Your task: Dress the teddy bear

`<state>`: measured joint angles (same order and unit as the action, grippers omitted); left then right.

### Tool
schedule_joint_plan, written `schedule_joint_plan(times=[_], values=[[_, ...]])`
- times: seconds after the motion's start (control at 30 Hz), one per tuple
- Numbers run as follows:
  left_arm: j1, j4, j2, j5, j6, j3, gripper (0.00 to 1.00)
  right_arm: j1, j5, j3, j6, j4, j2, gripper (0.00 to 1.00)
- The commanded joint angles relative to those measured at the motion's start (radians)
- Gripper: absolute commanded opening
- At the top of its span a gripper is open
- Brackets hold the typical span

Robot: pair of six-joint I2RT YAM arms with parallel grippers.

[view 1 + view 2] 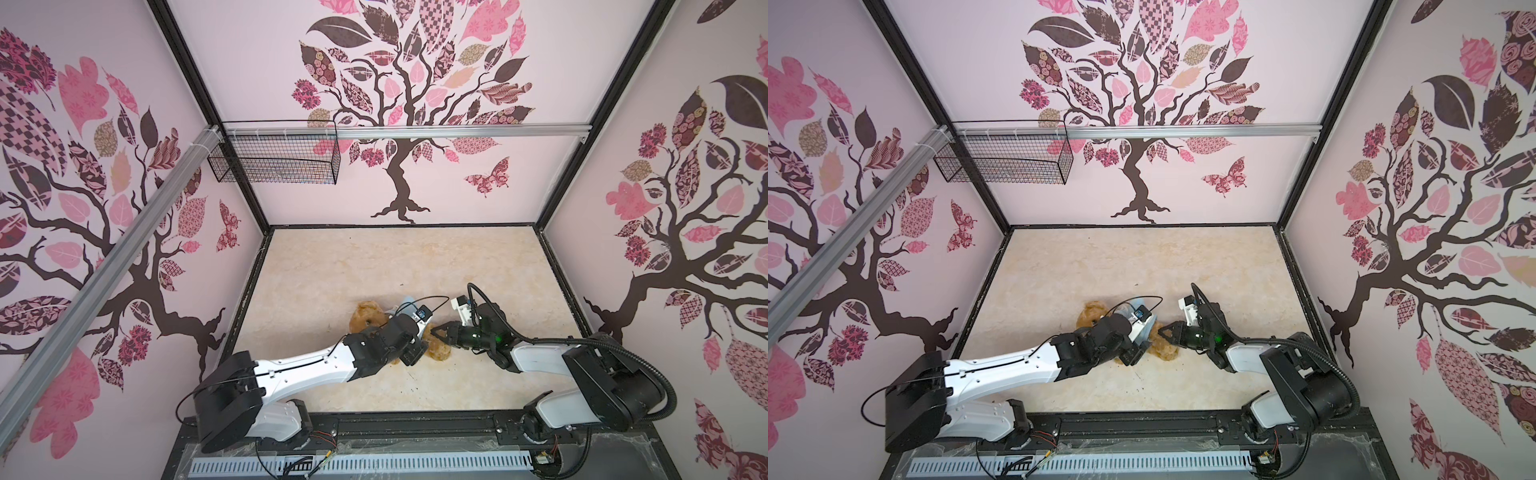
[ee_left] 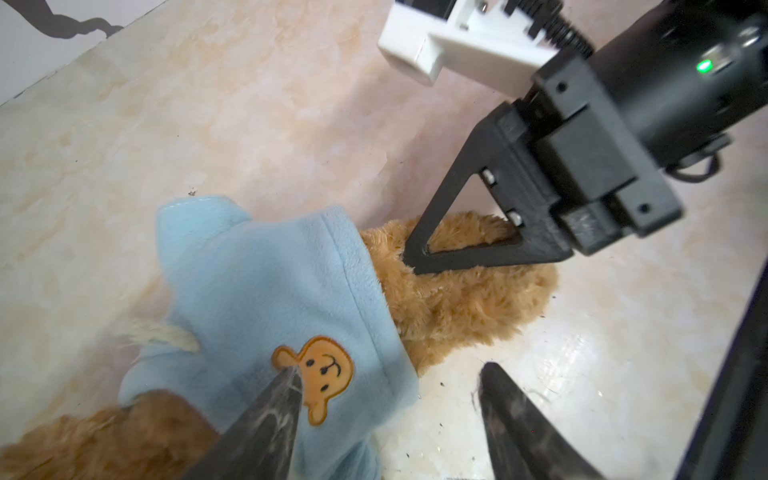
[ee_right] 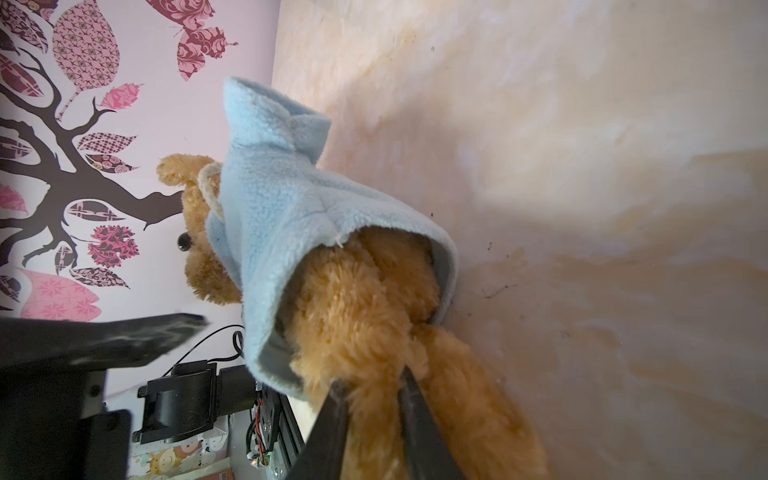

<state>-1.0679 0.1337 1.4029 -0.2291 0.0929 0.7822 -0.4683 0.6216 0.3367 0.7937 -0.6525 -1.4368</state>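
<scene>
Right gripper [image 3: 371, 379] is clamped on the teddy bear [image 3: 365, 299]. Its two fingers pinch the fur just past the shirt hem, on what looks like a leg, though the fluff hides the exact limb. Left gripper [image 2: 390, 372] hangs over the bear's middle with its jaws apart and nothing between them. One fingertip [image 2: 286, 386] is over the single orange bear-face patch on the shirt, and the other is over the bare table beside the bear.

One bear lies on the table [image 1: 415, 257] between the two grippers. One light-blue shirt [image 2: 257, 282] covers the bear's body, with the head out at one end and the lower body and legs out at the other. Well beyond the bear, one wire basket [image 1: 274, 160] hangs on the back wall.
</scene>
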Motion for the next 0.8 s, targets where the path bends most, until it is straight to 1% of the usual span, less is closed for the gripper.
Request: schedule_joint_plan(times=[0.0, 0.1, 0.2, 0.33, 0.43, 0.53, 0.63, 0.77], values=[[-0.007, -0.052, 0.076, -0.092, -0.012, 0.010, 0.72, 0.008, 0.022, 0.029, -0.013, 0.048, -0.029, 0.21], [-0.007, -0.041, 0.125, -0.144, -0.031, 0.028, 0.72, 0.016, 0.033, 0.045, -0.038, 0.070, -0.046, 0.22], [-0.007, -0.037, 0.148, -0.180, -0.039, 0.028, 0.71, 0.018, 0.047, 0.048, -0.037, 0.060, -0.061, 0.22], [-0.007, -0.041, 0.182, -0.211, -0.041, 0.035, 0.64, 0.018, 0.059, 0.047, -0.021, 0.033, -0.073, 0.22], [-0.007, -0.041, 0.186, -0.233, -0.032, 0.035, 0.55, 0.018, 0.051, 0.048, -0.035, 0.049, -0.068, 0.22], [-0.007, -0.073, 0.168, -0.241, -0.031, 0.018, 0.42, 0.018, 0.041, 0.046, -0.042, 0.063, -0.058, 0.22], [-0.007, -0.094, 0.147, -0.233, -0.051, 0.011, 0.31, 0.018, 0.041, 0.028, -0.026, 0.049, -0.034, 0.22], [0.010, -0.112, 0.122, -0.210, -0.075, 0.001, 0.15, 0.003, 0.013, -0.022, 0.015, 0.014, 0.026, 0.25]])
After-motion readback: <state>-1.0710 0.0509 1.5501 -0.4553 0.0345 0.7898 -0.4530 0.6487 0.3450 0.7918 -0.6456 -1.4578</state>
